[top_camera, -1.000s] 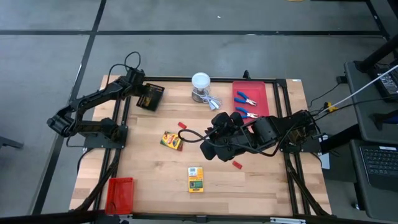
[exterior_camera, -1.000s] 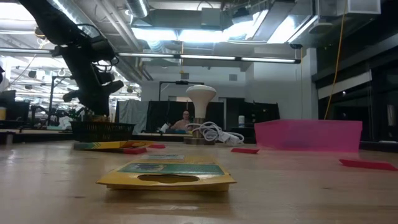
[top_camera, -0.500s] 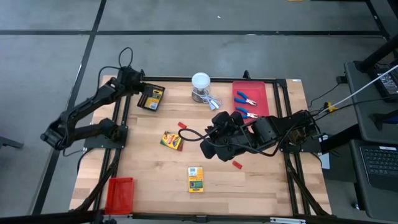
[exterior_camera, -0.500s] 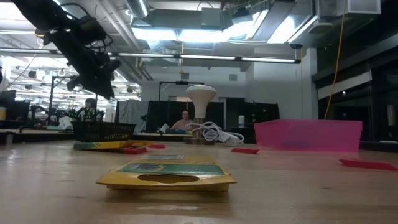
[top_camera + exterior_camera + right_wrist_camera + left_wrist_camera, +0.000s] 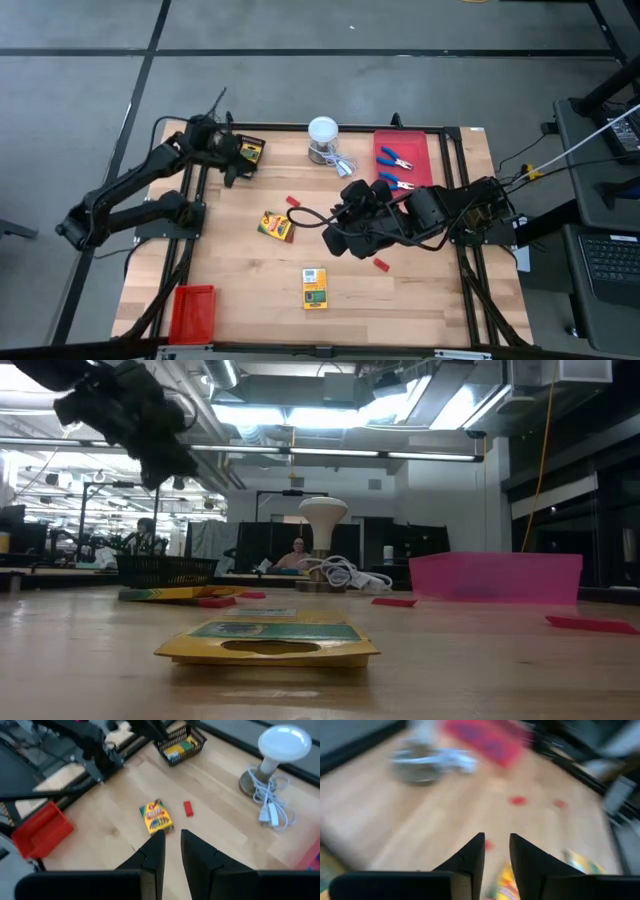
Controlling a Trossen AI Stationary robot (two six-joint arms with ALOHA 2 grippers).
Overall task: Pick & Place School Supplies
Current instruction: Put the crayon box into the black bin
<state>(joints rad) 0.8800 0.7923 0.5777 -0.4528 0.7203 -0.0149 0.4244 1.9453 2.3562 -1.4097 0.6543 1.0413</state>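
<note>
One crayon box [image 5: 276, 226] lies flat mid-table and another [image 5: 314, 288] lies nearer the front edge; the low view shows that one [image 5: 270, 640] up close. Another crayon box [image 5: 180, 746] lies in the black basket [image 5: 250, 150] at the far left. Two blue-handled pliers [image 5: 398, 160] lie on the pink tray [image 5: 425, 150]. Small red blocks [image 5: 293, 201] [image 5: 380, 265] rest on the wood. My left gripper [image 5: 496, 837] hovers beside the basket, high above the table [image 5: 140, 420], narrowly open and empty. My right gripper [image 5: 171, 834] hangs mid-table to the right of the first box, narrowly open and empty.
A white round-topped lamp [image 5: 323, 135] with a coiled cable stands at the far edge between the basket and the pink tray. A red tray [image 5: 192, 310] sits at the near left corner. Bare wood lies along the front, right of the nearest crayon box.
My left gripper has risen away from the black basket and shifted toward the table's front edge, rolling and tipping up so it now faces across the table. The crayon box stays in the basket. My right arm has kept still.
</note>
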